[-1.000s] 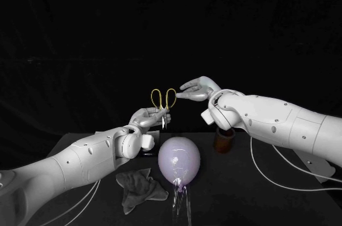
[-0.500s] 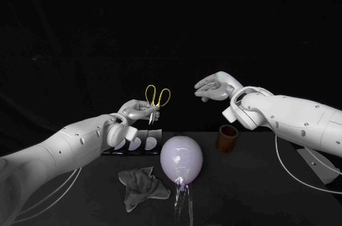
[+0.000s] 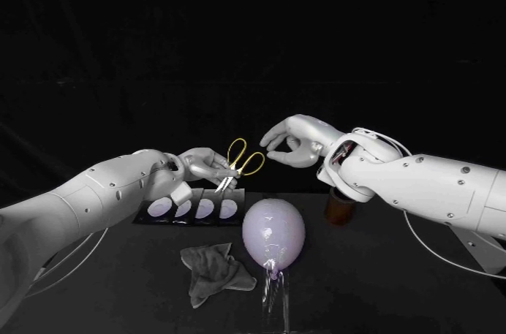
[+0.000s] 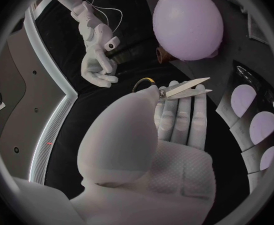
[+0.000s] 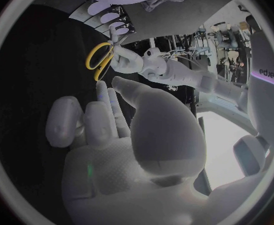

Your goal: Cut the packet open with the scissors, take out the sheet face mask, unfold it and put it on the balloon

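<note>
The left hand [image 3: 202, 165] is raised above the far left of the table [image 3: 406, 279] and clamps the scissors [image 3: 241, 159] near their pivot, thumb pressing them against the fingers; the yellow loop handles tilt up and to the right, the blades point down and to the left; in the left wrist view the two blade tips reach past the fingertips and stand slightly apart. The right hand [image 3: 291, 139] hangs just right of the handles, near them but not touching; its fingers are curled in loosely with the thumb close beneath, and nothing is in them.

The balloon [image 3: 274, 229], pale lilac and egg-shaped, sits at the middle of the table, nearer than both hands and below the scissors; its knotted end points to the near side, where something clear and glossy [image 3: 274, 299] trails toward the near edge. A crumpled grey cloth [image 3: 215, 272] lies just left of the balloon's near end; whether they touch I cannot tell. A dark holder [image 3: 196, 208] with a row of pale ovals stands at the far left, under the left hand; I cannot tell whether these are the packets. A brown cylinder [image 3: 338, 210] stands upright to the far right of the balloon, partly behind the right arm.
</note>
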Controlling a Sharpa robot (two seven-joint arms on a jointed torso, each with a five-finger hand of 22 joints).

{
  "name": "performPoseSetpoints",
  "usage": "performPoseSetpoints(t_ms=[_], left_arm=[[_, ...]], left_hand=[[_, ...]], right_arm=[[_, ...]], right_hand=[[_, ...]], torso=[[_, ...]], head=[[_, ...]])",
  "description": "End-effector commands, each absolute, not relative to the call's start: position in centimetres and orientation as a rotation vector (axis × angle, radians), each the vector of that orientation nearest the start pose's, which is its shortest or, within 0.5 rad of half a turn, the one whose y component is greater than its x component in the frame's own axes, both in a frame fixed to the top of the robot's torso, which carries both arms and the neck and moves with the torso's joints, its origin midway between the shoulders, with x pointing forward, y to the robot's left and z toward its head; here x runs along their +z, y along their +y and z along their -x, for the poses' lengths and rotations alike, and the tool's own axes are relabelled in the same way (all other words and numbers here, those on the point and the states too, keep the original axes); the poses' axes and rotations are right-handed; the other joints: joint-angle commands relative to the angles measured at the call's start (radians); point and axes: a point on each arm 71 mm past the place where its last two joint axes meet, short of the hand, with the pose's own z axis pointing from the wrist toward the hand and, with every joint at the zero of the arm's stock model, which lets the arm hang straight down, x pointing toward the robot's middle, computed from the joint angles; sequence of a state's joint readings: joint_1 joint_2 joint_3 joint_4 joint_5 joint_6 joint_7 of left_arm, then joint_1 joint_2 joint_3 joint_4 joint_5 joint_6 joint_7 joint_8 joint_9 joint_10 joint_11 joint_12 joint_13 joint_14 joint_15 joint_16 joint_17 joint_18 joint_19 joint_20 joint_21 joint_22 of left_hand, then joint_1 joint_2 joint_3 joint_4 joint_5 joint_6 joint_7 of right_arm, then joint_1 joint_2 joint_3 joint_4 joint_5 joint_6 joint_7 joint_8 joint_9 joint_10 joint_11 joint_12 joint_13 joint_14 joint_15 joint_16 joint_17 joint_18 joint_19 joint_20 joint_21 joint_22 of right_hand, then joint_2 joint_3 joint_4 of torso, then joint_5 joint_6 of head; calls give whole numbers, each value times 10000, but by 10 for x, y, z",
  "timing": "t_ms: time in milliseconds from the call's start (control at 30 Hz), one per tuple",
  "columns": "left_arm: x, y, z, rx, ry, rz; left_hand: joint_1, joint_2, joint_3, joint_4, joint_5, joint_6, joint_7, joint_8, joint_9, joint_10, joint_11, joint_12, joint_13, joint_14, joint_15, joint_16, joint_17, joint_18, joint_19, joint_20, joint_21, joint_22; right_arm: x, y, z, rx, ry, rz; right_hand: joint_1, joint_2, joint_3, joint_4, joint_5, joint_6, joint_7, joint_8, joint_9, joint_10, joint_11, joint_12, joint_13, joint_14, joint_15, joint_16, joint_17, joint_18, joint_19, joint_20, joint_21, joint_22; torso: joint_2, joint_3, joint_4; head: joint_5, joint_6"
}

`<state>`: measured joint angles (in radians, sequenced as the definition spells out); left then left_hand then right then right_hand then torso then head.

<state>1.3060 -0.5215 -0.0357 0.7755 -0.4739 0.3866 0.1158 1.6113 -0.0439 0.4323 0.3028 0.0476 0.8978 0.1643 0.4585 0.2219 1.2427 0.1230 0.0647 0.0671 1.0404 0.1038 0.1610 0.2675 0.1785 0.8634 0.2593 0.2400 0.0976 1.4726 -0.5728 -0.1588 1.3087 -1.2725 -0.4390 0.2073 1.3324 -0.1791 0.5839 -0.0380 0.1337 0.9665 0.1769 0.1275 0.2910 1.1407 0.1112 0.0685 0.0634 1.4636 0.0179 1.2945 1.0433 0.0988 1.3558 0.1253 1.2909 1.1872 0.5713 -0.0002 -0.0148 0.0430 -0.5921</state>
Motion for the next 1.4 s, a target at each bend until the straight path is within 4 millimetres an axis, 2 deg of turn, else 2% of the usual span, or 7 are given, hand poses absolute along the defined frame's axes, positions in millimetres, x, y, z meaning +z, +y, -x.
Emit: performPoseSetpoints(t_ms=[33, 200, 433, 567, 733, 1267, 1400], left_arm=[[-181, 233, -592, -12656, 21641, 5788], [-179, 229, -592, -12724, 21635, 5864], [-177, 223, -591, -12916, 21572, 6033], [-176, 219, -591, -13045, 21581, 6003], [-175, 215, -589, -13151, 21649, 5905], [-169, 207, -584, -13378, 22074, 5379], [-168, 205, -582, -13452, 22156, 5228]], left_hand=[[-110, 31, 887, -962, 16, 6, 88, 35, 1679, 121, -41, 39, 18, 93, 13, 52, 22, 55, 91, -14, 83, 18], [-155, 41, 910, -997, 15, 4, 90, 37, 1709, 142, -46, 43, 22, 141, 0, 73, 46, 54, 127, -37, 124, 35], [-244, 82, 971, -1038, 16, 6, 97, 44, 1768, 193, -52, 56, 33, 209, -20, 103, 89, 50, 178, -69, 191, 62], [-252, 84, 978, -1045, 16, 6, 96, 45, 1775, 198, -54, 57, 34, 216, -23, 106, 94, 49, 180, -73, 197, 64], [-256, 84, 981, -1048, 16, 7, 95, 46, 1779, 200, -55, 58, 35, 219, -23, 107, 97, 49, 182, -74, 200, 65], [-280, 76, 995, -1073, 16, 12, 88, 52, 1802, 215, -62, 61, 38, 235, -31, 115, 111, 45, 186, -82, 215, 71], [-289, 71, 1001, -1085, 16, 13, 85, 55, 1811, 221, -65, 62, 40, 241, -33, 118, 118, 44, 187, -85, 222, 74]], right_arm=[[-79, -94, -524, 7504, 12140, 5861], [-81, -78, -518, 7145, 11988, 6562], [-89, -65, -517, 6707, 12261, 7267], [-99, -58, -517, 6266, 12648, 7669], [-107, -53, -520, 5884, 12980, 7906], [-118, -54, -534, 4943, 13442, 7993], [-119, -56, -538, 4658, 13609, 7988]], right_hand=[[-9, -174, 67, 14, -93, -3, -20, -65, -14, -168, 5, -72, -8, 235, 84, 195, 226, -188, 63, 5, 139, 183], [-111, -333, 5, 41, -220, -195, -36, -175, -44, -615, 26, -71, -11, 58, 135, -11, -221, -72, -305, 12, -184, -236], [-46, -377, -99, -20, -325, -400, -164, -287, -72, -1172, -38, -85, -8, 64, 69, 66, -117, -21, -479, -51, -320, -374], [-10, -359, -406, -49, -483, -657, -319, -421, -112, -2030, -166, -71, -2, 54, -225, 20, -216, 74, -728, -270, -630, -698], [51, -304, -775, -54, -526, -852, -407, -514, -143, -2541, -288, -68, -4, 73, -346, -20, -263, 95, -800, -407, -788, -814], [145, -231, -1025, -66, -517, -990, -423, -567, -169, -2734, -317, -59, -2, 123, -370, 40, -152, 69, -720, -446, -750, -709], [320, -78, -1022, -136, -496, -905, -415, -511, -152, -2505, -318, 47, 35, 157, -376, 78, -95, 54, -658, -464, -718, -626]], torso=[[10, -29, 9], [19, -54, 30], [-5, -46, 1], [-1, -37, 20], [7, -39, 14], [1, -35, -11], [0, -24, -16]], head=[[21, 3], [-16, 1], [48, -70], [66, -107], [74, -124], [56, -183], [47, -191]])
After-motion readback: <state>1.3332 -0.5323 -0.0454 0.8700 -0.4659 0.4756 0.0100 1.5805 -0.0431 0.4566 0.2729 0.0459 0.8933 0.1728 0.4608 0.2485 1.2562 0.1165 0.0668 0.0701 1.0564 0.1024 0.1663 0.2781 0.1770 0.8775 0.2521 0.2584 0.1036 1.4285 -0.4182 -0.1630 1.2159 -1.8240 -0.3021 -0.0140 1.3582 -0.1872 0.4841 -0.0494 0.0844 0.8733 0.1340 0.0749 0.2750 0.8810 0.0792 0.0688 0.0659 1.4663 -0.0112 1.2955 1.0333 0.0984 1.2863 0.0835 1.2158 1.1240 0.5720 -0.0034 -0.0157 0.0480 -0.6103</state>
